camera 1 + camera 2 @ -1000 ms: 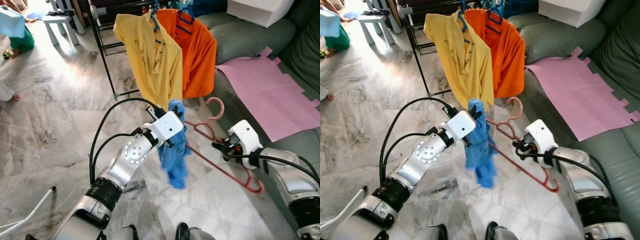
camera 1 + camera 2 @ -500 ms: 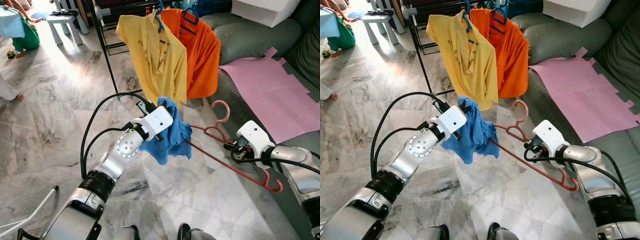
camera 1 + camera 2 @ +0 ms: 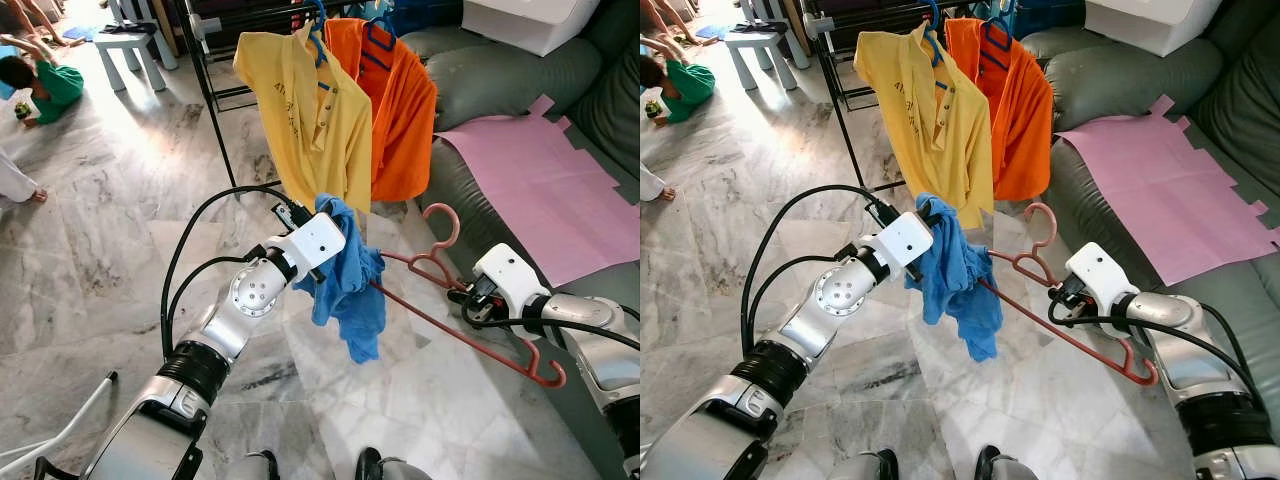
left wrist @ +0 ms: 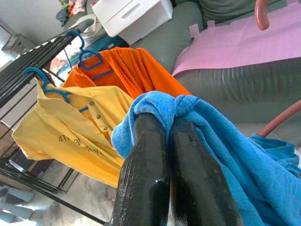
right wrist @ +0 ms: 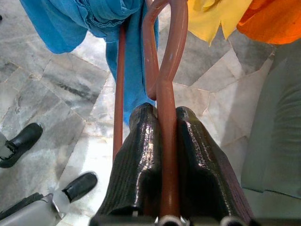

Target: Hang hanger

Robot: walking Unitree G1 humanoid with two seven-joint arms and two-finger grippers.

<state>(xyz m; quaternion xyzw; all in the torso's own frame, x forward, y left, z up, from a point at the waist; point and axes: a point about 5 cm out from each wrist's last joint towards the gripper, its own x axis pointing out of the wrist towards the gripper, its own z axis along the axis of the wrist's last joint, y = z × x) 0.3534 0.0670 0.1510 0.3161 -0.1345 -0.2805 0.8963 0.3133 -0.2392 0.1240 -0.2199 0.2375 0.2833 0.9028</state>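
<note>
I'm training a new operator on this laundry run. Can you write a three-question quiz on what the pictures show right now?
1. True or false: the right gripper is shut on the red hanger.
2. What does the left gripper hold? A) yellow shirt B) blue garment C) white box
3. Fill in: the yellow shirt and orange shirt hang on ____ hangers on the black rack.

Key: 1 true. 2 B, the blue garment. 3 blue.
</note>
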